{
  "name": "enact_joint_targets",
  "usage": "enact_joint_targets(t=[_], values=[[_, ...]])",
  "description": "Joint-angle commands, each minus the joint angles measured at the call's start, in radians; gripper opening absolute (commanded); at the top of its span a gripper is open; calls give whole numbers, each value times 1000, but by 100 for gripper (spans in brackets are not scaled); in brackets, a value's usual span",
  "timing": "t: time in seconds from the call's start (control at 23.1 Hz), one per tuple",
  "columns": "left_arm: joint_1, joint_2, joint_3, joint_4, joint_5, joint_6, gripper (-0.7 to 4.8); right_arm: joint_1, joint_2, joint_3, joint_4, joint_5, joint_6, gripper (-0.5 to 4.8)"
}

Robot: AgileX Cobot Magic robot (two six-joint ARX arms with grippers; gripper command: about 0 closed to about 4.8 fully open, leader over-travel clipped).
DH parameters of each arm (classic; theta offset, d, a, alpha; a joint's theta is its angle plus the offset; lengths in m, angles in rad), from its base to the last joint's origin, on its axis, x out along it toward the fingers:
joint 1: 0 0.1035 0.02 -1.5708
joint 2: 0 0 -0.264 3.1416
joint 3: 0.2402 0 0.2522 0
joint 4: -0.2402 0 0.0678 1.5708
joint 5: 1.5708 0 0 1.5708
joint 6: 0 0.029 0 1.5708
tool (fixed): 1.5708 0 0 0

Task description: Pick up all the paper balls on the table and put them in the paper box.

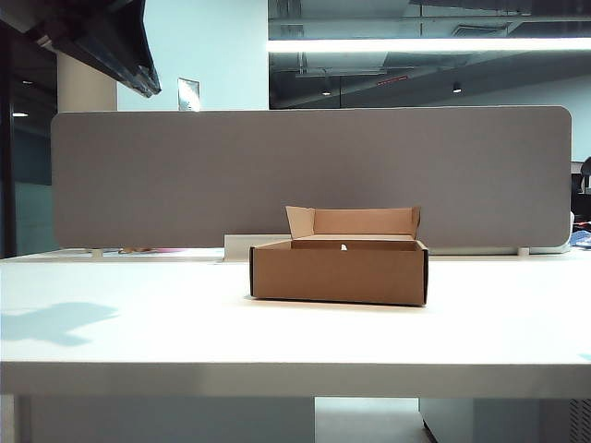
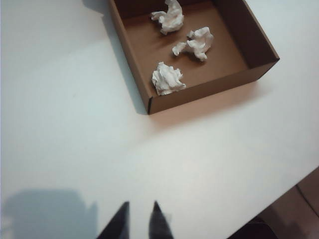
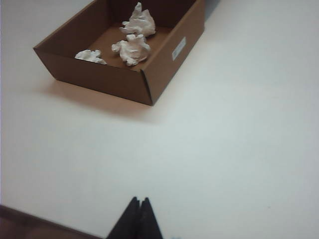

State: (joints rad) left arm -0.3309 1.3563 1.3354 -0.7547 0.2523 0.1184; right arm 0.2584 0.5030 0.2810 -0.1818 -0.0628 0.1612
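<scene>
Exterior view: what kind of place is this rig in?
Probably an open-plan office: a wide white desk backed by a grey fabric divider panel, with long ceiling strip lights and exposed ducting overhead.

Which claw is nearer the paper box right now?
Too close to call. Left claw, slightly open, and right claw, shut, both hang empty over bare table, well back from the paper box holding three paper balls.

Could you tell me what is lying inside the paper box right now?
Three paper balls lie on the floor of the paper box. Both wrist views show them. From the exterior view, the front wall hides its inside almost entirely.
</scene>
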Motion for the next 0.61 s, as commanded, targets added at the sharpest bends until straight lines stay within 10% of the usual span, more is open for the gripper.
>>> enact_joint_targets(t=[0.04, 0.61], values=[[-1, -8, -5, 6, 22, 1, 51, 1, -72, -53, 36, 20, 2, -3], [-1, -9, -5, -37, 25, 2, 51, 0, -291, -280, 110, 46, 2, -3]])
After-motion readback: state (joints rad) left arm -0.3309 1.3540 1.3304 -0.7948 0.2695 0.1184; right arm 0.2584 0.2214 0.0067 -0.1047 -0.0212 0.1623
